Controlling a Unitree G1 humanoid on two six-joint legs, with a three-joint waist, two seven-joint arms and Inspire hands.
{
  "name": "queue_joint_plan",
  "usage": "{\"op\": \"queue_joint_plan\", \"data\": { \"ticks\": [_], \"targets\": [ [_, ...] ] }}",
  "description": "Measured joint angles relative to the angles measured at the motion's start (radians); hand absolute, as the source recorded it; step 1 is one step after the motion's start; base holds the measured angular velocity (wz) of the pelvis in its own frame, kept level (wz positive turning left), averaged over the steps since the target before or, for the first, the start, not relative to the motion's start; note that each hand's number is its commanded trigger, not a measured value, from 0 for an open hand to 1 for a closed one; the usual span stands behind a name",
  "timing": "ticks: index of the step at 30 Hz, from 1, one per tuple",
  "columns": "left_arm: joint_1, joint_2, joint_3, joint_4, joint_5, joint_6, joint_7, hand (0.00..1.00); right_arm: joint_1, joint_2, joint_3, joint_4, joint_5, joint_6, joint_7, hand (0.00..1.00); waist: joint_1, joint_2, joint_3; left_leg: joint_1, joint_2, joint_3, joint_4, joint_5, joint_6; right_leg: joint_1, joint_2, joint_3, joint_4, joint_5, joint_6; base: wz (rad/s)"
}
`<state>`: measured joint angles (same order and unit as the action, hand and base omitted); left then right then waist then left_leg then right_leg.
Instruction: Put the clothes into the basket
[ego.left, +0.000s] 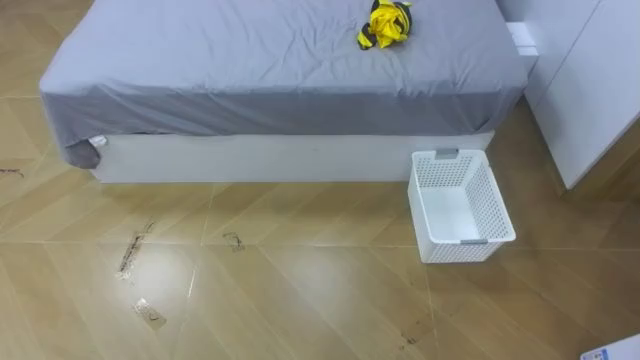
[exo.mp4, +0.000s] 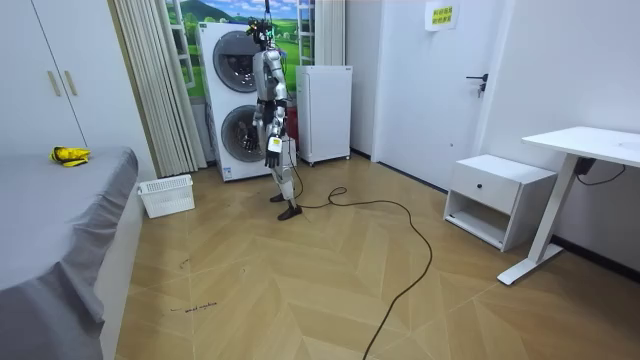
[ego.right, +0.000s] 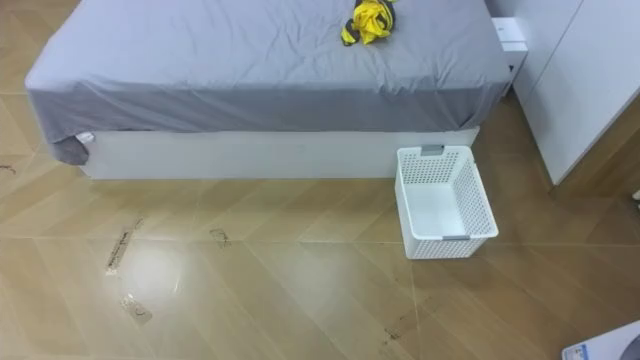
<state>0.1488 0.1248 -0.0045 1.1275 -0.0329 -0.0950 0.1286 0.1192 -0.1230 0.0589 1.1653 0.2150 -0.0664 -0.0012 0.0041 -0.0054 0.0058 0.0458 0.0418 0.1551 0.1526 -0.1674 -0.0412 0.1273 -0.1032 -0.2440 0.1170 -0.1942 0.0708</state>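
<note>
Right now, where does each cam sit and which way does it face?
Left eye view: on the robot's head, facing down at the bed, yellow clothes and basket; of the robot, maybe a white scrap lower right.
Right eye view: beside it, same scene.
Room view: stands beside the bed, faces the whole robot by the washers.
Shared: bed, clothes, basket in all.

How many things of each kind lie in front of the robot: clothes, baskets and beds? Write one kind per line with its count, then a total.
Yellow clothes bundle: 1
White basket: 1
Bed with grey sheet: 1
Total: 3
</note>
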Motion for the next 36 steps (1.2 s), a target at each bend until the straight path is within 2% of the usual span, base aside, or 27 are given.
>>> {"op": "queue_joint_plan", "data": {
  "ticks": [5, 9, 13, 26, 29, 32, 34, 35, 36],
  "targets": [
    [0.001, 0.000, 0.002, 0.000, 0.002, 0.000, 0.000, 0.00, 0.001, 0.000, 0.001, 0.000, 0.015, 0.002, 0.012, 0.00, 0.003, -0.005, 0.0020, 0.003, 0.000, 0.000, 0.000, 0.000, 0.000, 0.000, 0.000, 0.006, 0.001, 0.000, 0.000, -0.02],
    [0.000, 0.001, 0.002, -0.007, 0.004, 0.000, -0.004, 0.00, 0.001, 0.000, 0.001, 0.000, 0.015, 0.002, 0.032, 0.00, 0.002, -0.006, 0.0005, 0.001, 0.000, 0.000, 0.000, 0.000, 0.000, -0.002, 0.000, 0.007, 0.000, 0.000, 0.000, 0.00],
    [0.000, 0.002, 0.004, -0.007, 0.004, 0.000, -0.026, 0.00, 0.001, 0.000, 0.001, 0.000, 0.015, 0.002, 0.045, 0.00, 0.003, -0.003, -0.0006, 0.000, -0.001, 0.000, 0.000, 0.000, 0.000, -0.003, 0.000, 0.022, 0.000, 0.000, 0.000, 0.00],
    [0.002, -0.004, 0.024, 0.010, -0.052, 0.002, -0.058, 0.00, 0.020, 0.000, -0.017, -0.003, 0.014, 0.004, 0.049, 0.00, -0.001, 0.011, -0.0027, 0.003, 0.000, 0.003, 0.002, -0.001, 0.001, -0.007, 0.000, 0.022, 0.010, 0.000, -0.001, 0.00],
    [0.008, -0.012, 0.032, 0.010, -0.098, 0.002, -0.049, 0.00, 0.018, 0.002, -0.015, -0.001, 0.010, 0.004, 0.049, 0.00, 0.002, 0.011, -0.0009, -0.004, 0.015, 0.010, 0.045, -0.029, -0.005, -0.018, 0.005, 0.024, 0.050, -0.022, -0.009, -0.11],
    [0.022, -0.011, 0.067, 0.004, -0.128, 0.002, -0.049, 0.00, 0.016, 0.004, -0.014, -0.006, 0.016, 0.004, 0.061, 0.00, 0.004, 0.003, -0.0041, -0.057, 0.052, 0.007, 0.171, -0.079, -0.024, -0.063, 0.022, 0.027, 0.139, -0.081, -0.031, -0.09],
    [0.024, -0.005, 0.094, -0.009, -0.176, 0.002, -0.052, 0.00, 0.014, 0.008, -0.016, -0.004, 0.020, 0.002, 0.072, 0.00, 0.006, -0.007, -0.0019, -0.136, 0.092, 0.004, 0.344, -0.086, -0.027, -0.074, 0.044, 0.032, 0.177, -0.110, -0.057, 0.00],
    [0.029, -0.003, 0.101, -0.011, -0.189, 0.001, -0.054, 0.00, 0.015, 0.007, -0.016, -0.001, 0.023, 0.002, 0.074, 0.00, 0.008, -0.007, -0.0030, -0.154, 0.106, 0.005, 0.389, -0.086, -0.026, -0.069, 0.054, 0.036, 0.176, -0.112, -0.064, -0.04],
    [0.034, 0.001, 0.110, -0.011, -0.217, -0.002, -0.060, 0.00, 0.018, 0.005, -0.015, 0.001, 0.028, 0.002, 0.079, 0.00, 0.015, -0.013, 0.0032, -0.206, 0.132, -0.006, 0.498, -0.082, -0.004, -0.044, 0.067, 0.052, 0.175, -0.120, -0.084, 0.08]
  ]
}}
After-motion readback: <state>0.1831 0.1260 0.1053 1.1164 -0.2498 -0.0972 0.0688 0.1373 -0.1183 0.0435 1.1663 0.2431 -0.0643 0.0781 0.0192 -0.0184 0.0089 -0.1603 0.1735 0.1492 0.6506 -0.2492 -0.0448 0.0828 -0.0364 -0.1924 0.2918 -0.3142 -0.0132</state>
